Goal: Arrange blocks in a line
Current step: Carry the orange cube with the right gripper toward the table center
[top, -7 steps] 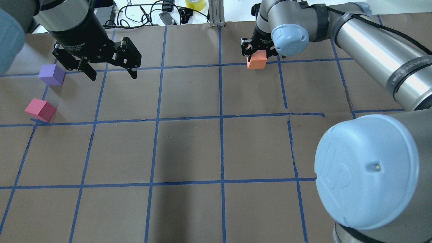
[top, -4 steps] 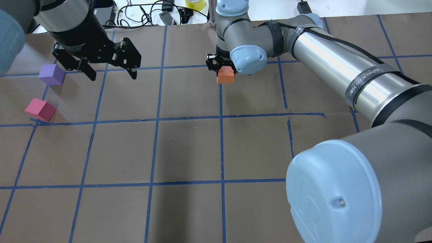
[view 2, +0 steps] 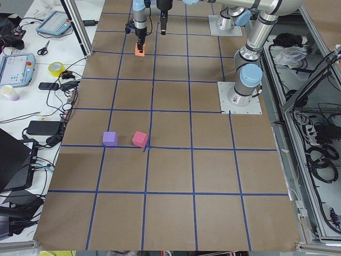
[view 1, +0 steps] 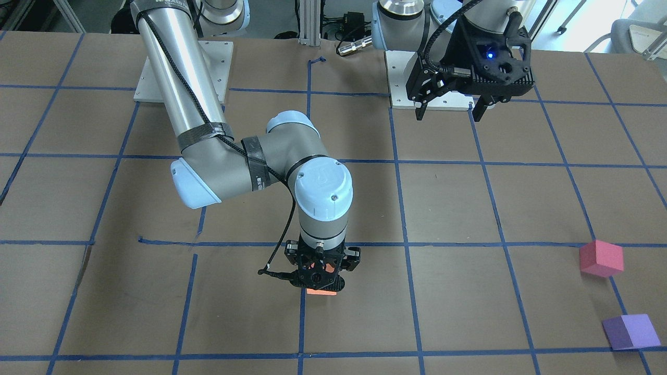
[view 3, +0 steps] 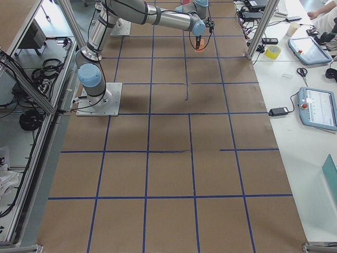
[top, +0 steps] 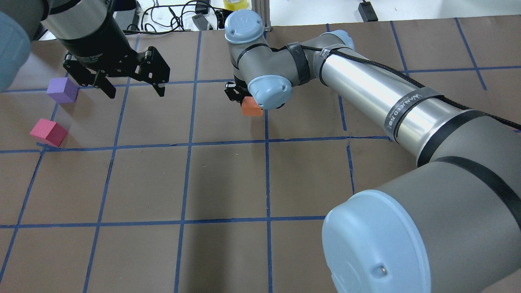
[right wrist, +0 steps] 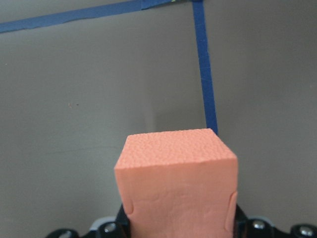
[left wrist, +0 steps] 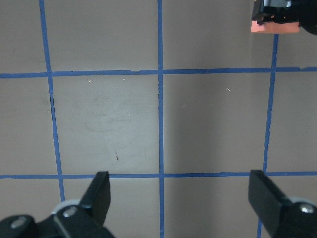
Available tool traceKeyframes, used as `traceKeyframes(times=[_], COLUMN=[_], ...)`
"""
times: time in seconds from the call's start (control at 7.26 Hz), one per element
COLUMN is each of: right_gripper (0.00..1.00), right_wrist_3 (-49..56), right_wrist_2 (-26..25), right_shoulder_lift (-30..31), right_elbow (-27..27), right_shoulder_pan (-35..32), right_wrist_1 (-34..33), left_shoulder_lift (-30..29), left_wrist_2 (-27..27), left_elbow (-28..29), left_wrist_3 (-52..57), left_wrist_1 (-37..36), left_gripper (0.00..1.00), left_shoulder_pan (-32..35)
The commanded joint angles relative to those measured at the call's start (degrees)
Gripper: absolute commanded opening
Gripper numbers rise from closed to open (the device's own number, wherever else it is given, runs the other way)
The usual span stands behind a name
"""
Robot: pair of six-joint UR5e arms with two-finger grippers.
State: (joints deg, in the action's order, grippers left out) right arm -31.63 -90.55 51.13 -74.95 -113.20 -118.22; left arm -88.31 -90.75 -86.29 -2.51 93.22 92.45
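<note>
Plainly, a matte, pebbled orange cube (right wrist: 176, 183).

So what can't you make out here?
- Front-facing view: the right gripper covers all but a sliver of the orange block.
- Overhead view: the wrist's blue cap hides most of that gripper.
- Right wrist view: the bottom edge cuts off the gripper; whether the block touches the table is unclear.
- Left wrist view: pink block and purple block lie outside the frame.
- Side views: grippers too small to judge.
</note>
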Motion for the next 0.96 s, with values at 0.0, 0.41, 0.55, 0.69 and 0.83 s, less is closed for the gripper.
traceKeyframes(times=[0.0,0.41,0.55,0.69,0.83], right_gripper=[0.22,0.49,0.99,1.00,1.00], right_wrist_3=[-3.2,3.8,3.6,3.9,4.5], right_wrist_2=[0.2,0.4,0.4,0.6,2.6], right_shoulder_lift=[-1.0,-3.2,-3.1,-2.2,0.2], right_elbow=[0.1,0.1,0.1,0.4,1.4], right_shoulder_pan=[-1.1,-1.2,-1.2,-1.1,0.6], right_wrist_1=[-0.4,-3.4,-3.4,-3.2,-0.7], left_shoulder_lift=[0.0,-0.1,0.0,0.0,0.3], left_wrist_2=[0.0,0.2,0.3,0.0,0.0], left_elbow=[0.0,0.0,-0.1,0.1,0.2], left_wrist_3=[0.0,0.0,0.1,0.0,0.0], left_wrist_1=[0.0,0.0,0.1,0.1,1.2], left_gripper=[1.00,1.00,1.00,1.00,1.00], left_shoulder_pan=[0.0,0.0,0.0,0.3,0.1])
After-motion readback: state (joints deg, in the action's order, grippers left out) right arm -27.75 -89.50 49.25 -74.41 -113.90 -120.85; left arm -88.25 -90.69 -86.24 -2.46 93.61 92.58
